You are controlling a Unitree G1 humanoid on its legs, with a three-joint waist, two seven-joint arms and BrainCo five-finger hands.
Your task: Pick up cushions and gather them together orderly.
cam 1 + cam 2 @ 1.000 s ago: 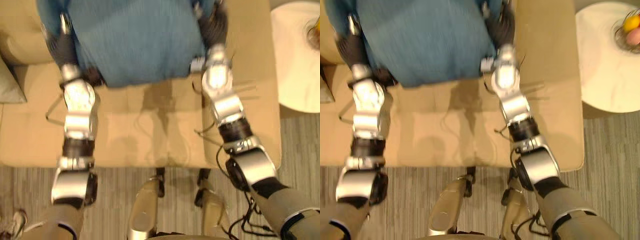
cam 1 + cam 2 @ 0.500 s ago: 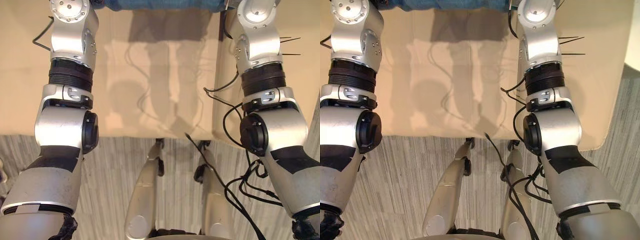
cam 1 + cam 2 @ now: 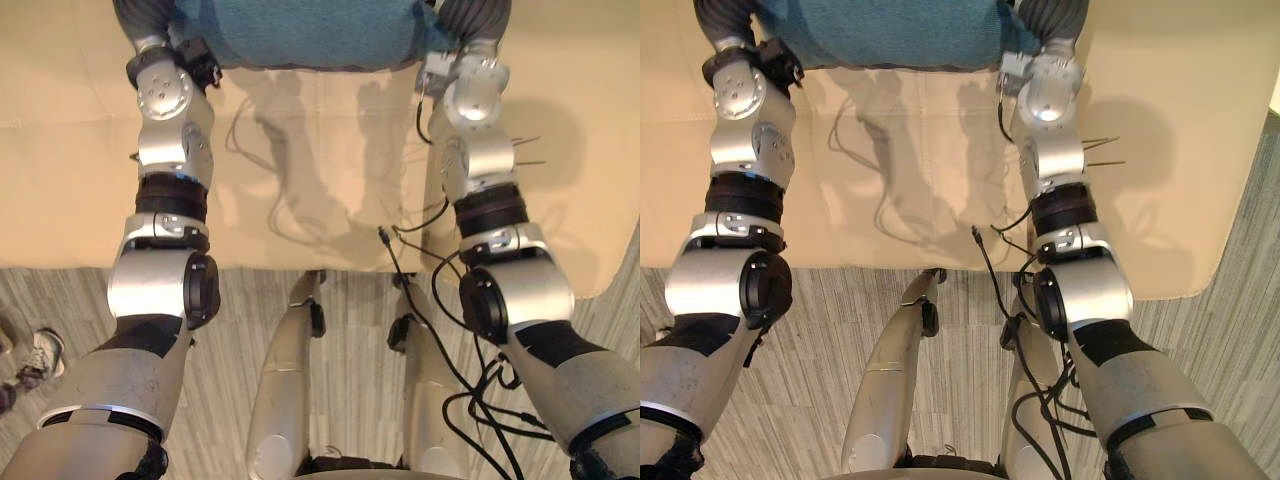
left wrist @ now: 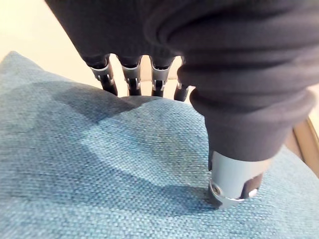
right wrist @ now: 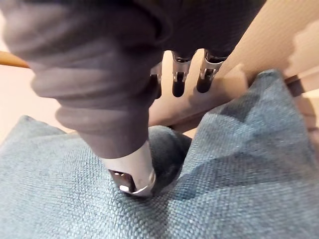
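Note:
A blue woven cushion (image 3: 300, 30) lies on the beige sofa seat (image 3: 320, 190), far out between my two arms. My left hand (image 4: 130, 74) lies over it. Its straight fingers reach past the cushion's (image 4: 99, 164) far edge and its thumb (image 4: 232, 181) presses the cloth. My right hand (image 5: 179, 74) holds its fingers straight above the far edge of the cushion (image 5: 234, 164), clear of the cloth, while the thumb (image 5: 132, 174) rests in a dent in it. In the eye views both hands sit at the cushion's two sides, left hand (image 3: 140, 15) and right hand (image 3: 475, 15).
The sofa's front edge (image 3: 300, 265) runs across the middle of the eye views, with grey striped carpet (image 3: 230, 400) below it. A person's shoe (image 3: 35, 355) stands on the carpet at the left. The sofa's right corner (image 3: 1200, 280) ends near my right arm.
The whole picture has shifted, so the camera has moved. The cushion, raised above the seat a second ago, now rests on the seat further back.

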